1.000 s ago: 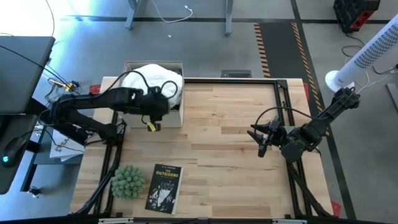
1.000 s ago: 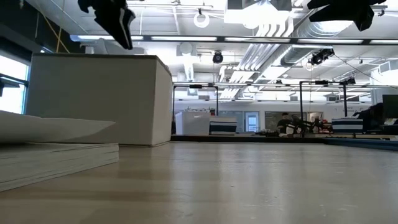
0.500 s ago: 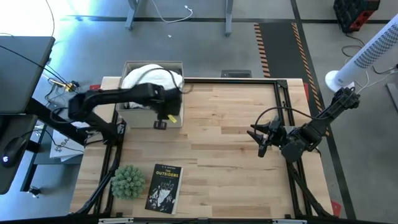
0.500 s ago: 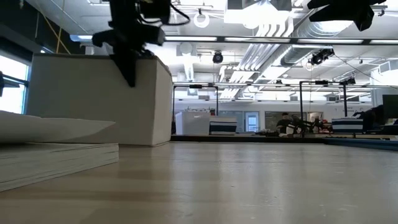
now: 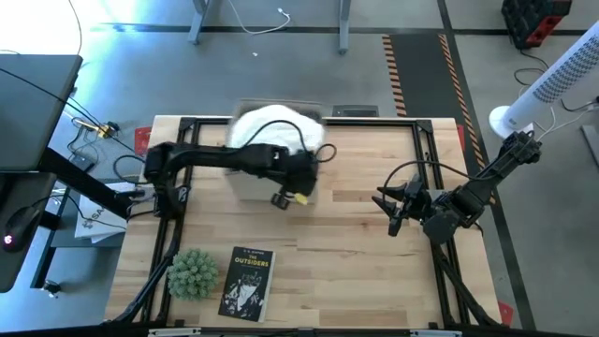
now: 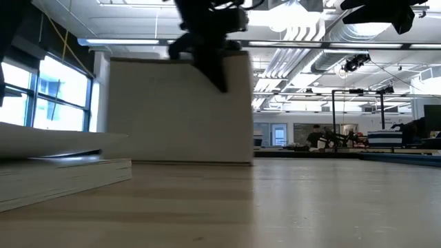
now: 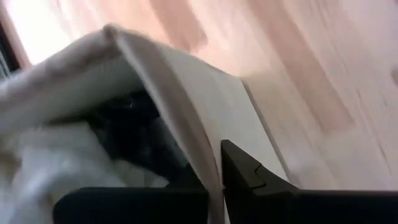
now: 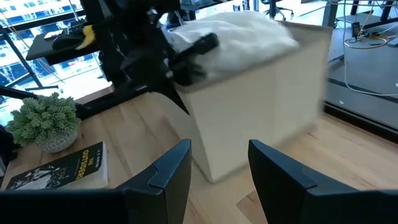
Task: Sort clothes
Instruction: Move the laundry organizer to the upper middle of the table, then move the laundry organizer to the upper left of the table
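Low view: pale wood table (image 6: 289, 207), ceiling ducts and office beyond

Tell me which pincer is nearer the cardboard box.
Left. The left pincer is clamped on the wall of the cardboard box, which holds a white garment. The right pincer hovers open, apart, across bare table.

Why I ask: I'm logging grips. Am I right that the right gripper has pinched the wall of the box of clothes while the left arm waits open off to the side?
The arms are swapped. In the high view the left gripper is shut on the box wall, with the white garment piled inside. The right gripper waits open, apart from it.
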